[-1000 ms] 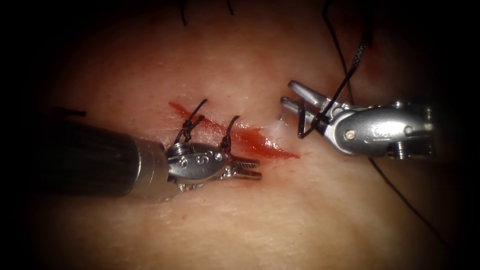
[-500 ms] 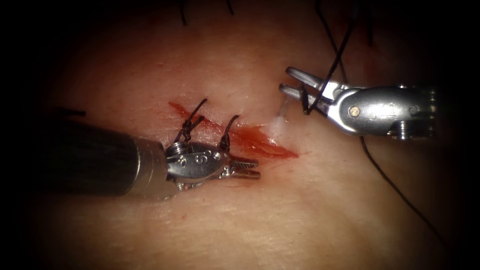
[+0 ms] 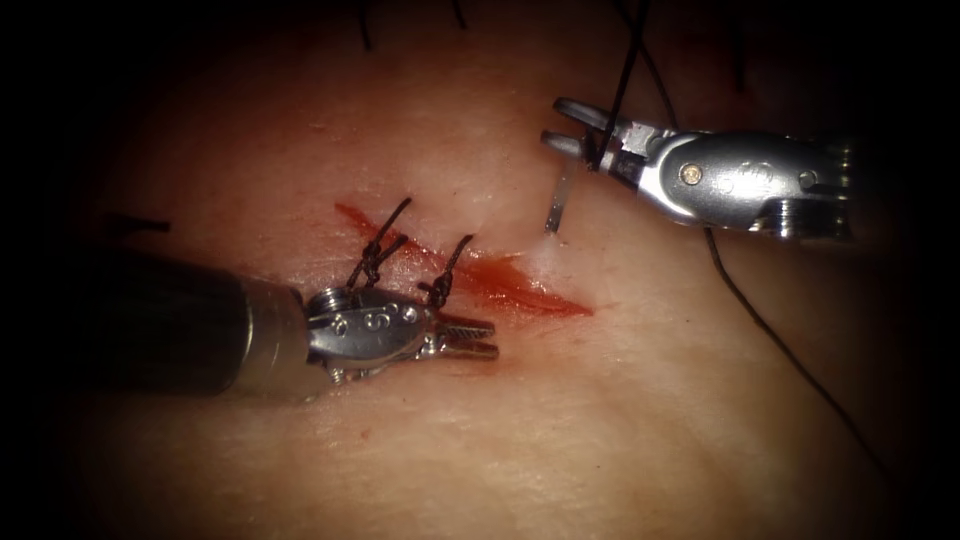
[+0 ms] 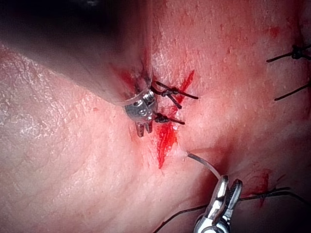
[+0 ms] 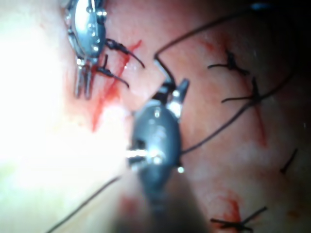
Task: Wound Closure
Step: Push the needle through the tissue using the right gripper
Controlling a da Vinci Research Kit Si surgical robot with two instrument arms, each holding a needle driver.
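Endoscope view: the right tool [image 3: 572, 128] sits above and right of the cut [image 3: 470, 272]. Its jaws grip the needle [image 3: 558, 205] near one end. The needle runs down from the jaws to the tissue [image 3: 600, 420], and its lower end meets the surface just right of the cut, where the tissue rises in a pale tent. Thread [image 3: 770, 335] crosses the right tool's jaws and trails away down and to the right. The left tool [image 3: 478, 338] lies low on the tissue just left of the cut, jaws slightly parted and holding nothing. Two knotted stitches [image 3: 378, 250] cross the cut beside the left tool's wrist. Red fluid [image 3: 520, 285] fills the unclosed stretch of the cut.

Left wrist view: the left tool [image 4: 144, 129] rests beside the two stitches [image 4: 170, 92], jaws empty. The needle [image 4: 204, 164] spans from the tissue at the cut's edge to the right tool [image 4: 227, 190].

Right wrist view: the right tool [image 5: 171, 92] holds the needle [image 5: 162, 69]. The left tool [image 5: 83, 88] lies beside the cut [image 5: 109, 99]. Thread [image 5: 228, 124] loops across the tissue past finished stitches [image 5: 240, 80].
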